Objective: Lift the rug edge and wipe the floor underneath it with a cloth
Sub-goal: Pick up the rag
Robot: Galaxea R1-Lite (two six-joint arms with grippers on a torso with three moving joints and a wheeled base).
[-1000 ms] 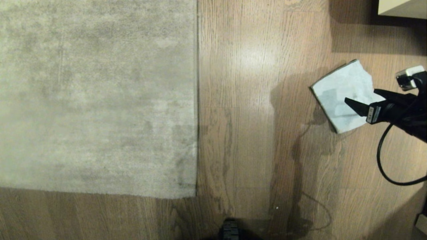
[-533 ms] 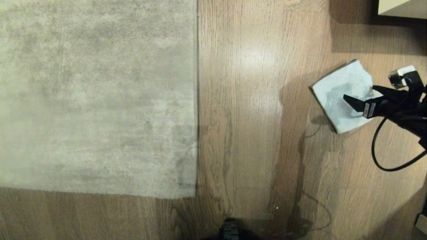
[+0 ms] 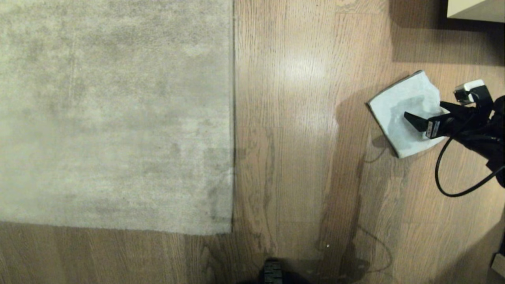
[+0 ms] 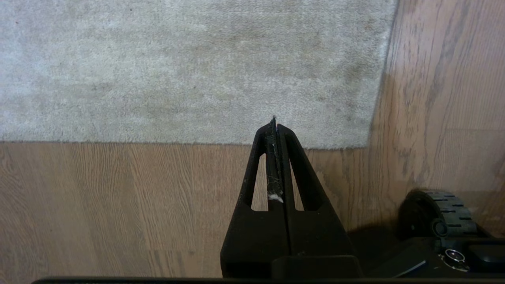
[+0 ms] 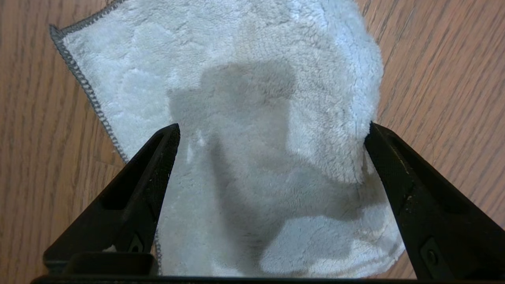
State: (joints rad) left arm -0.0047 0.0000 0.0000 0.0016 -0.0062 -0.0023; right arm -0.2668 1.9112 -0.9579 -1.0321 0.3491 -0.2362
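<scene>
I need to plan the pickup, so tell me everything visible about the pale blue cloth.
The pale mint-blue fluffy microfibre cloth with dark grey stitched edging lies loosely folded and rumpled on the wood-grain plank floor, well right of the beige rug. The right gripper hangs over it, jaws spread wide, casting a shadow; contact is unclear.

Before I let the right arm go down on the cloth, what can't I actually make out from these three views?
- Contact: neither the head view nor the right wrist view shows whether the open right tool touches the cloth.
- The cloth's near-right part: in the head view the tool covers it.
- Floor beneath the rug edge: the rug lies flat over it.
- Left tool, shut: outside the head view.
- Pale object top right: cut by the frame.
</scene>
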